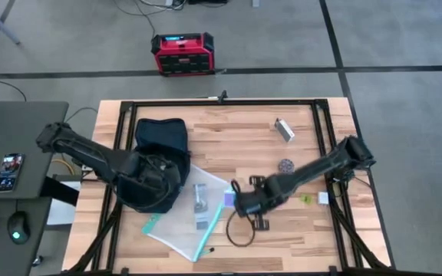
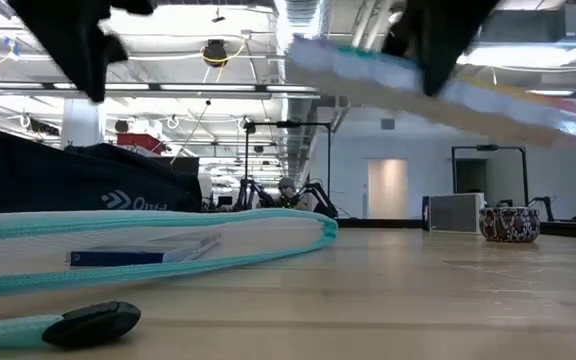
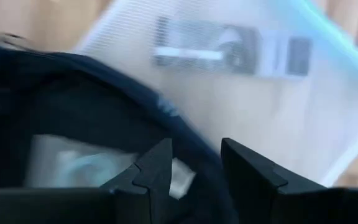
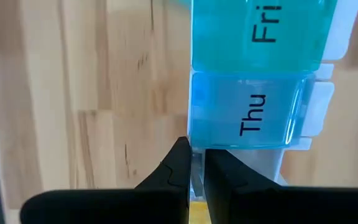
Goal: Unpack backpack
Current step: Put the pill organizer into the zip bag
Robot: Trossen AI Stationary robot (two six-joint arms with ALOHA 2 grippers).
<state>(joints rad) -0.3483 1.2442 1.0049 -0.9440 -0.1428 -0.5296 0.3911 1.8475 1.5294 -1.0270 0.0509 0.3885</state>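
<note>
Backpack [image 1: 159, 146] of soft dark navy cloth, lying flat on left part of pale wooden table [image 1: 236, 130], with open end toward clear mesh pouch with teal zip edge [image 1: 186, 222]. Pouch just beside backpack, with small grey things and a blue card inside. Same pouch low and wide in low view [image 2: 148, 245], with backpack behind it [image 2: 68, 180] showing a pale logo.

Left gripper [image 1: 153, 175] down at backpack's open end, over dark cloth. Seen from left wrist view, two dark fingers [image 3: 157, 171] a little apart above backpack edge [image 3: 73, 93], nothing between them, pouch [image 3: 241, 81] just past.

Right gripper [image 1: 236, 201] near middle of table, right beside pouch's edge. Clamped on long see-through pill box with coloured day lids [image 1: 232, 196]. From right wrist view, fingers [image 4: 179, 168] pressed nearly together on end of pill box [image 4: 253, 74], with "Thu" and "Fri" printed on blue and teal lids. In low view, pill box [image 2: 438, 85] held up high off table, tilted, blurry.

Black cable loop [image 1: 240, 230] of right arm hanging by its gripper. Small round patterned thing [image 1: 285, 164] and little silver block [image 1: 284, 129] farther back on table. Small black oval thing [image 2: 93, 322] in front of pouch. Red and black box [image 1: 181, 54] on floor past table.
</note>
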